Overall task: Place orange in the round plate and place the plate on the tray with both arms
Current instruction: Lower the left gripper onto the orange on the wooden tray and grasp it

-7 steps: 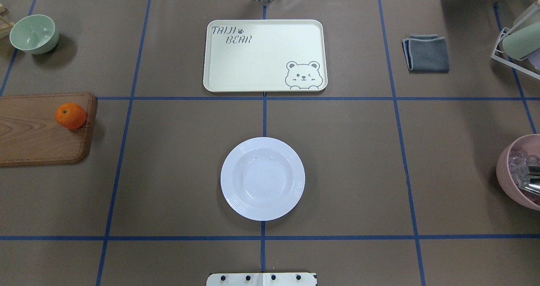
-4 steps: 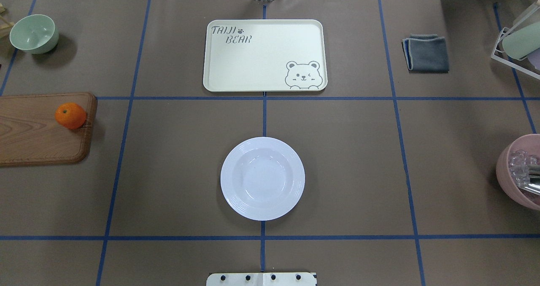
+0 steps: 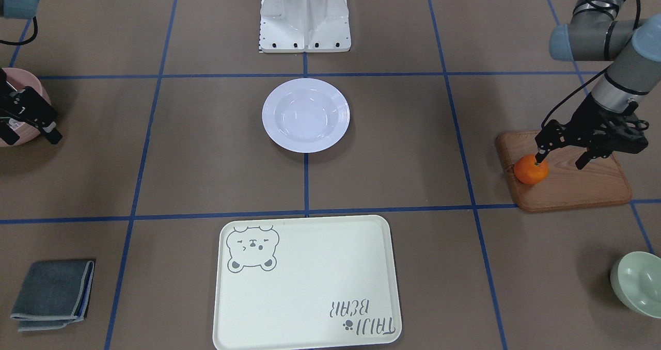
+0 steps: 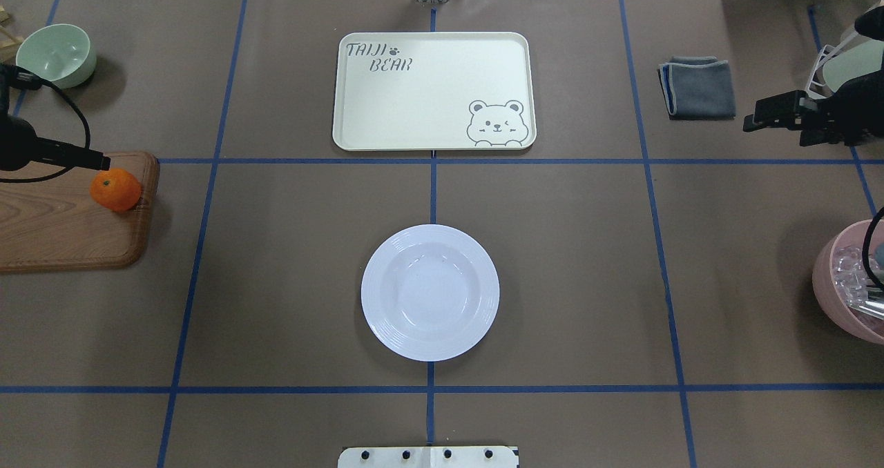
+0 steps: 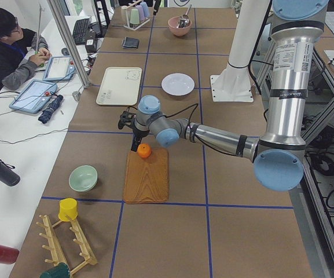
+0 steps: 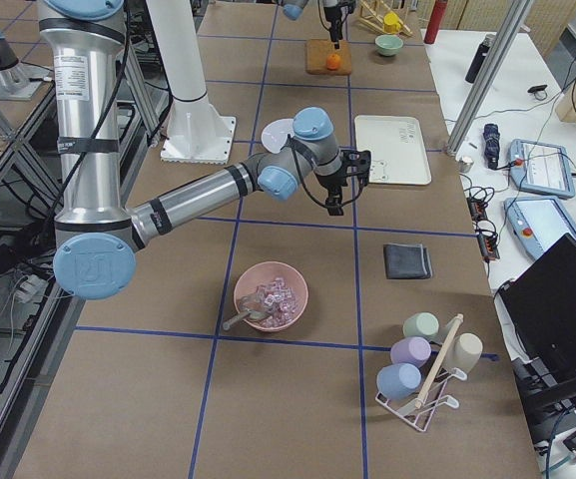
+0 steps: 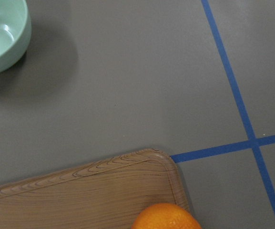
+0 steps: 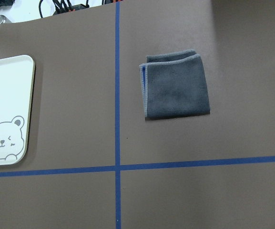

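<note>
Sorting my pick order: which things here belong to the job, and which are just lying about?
Job: orange, round plate, tray, left gripper, right gripper.
Lying about: wooden board, green bowl, pink bowl, grey cloth.

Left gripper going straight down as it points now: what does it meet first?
Likely the orange: one left gripper fingertip is over it, the other over the wooden board. Depth unclear.
</note>
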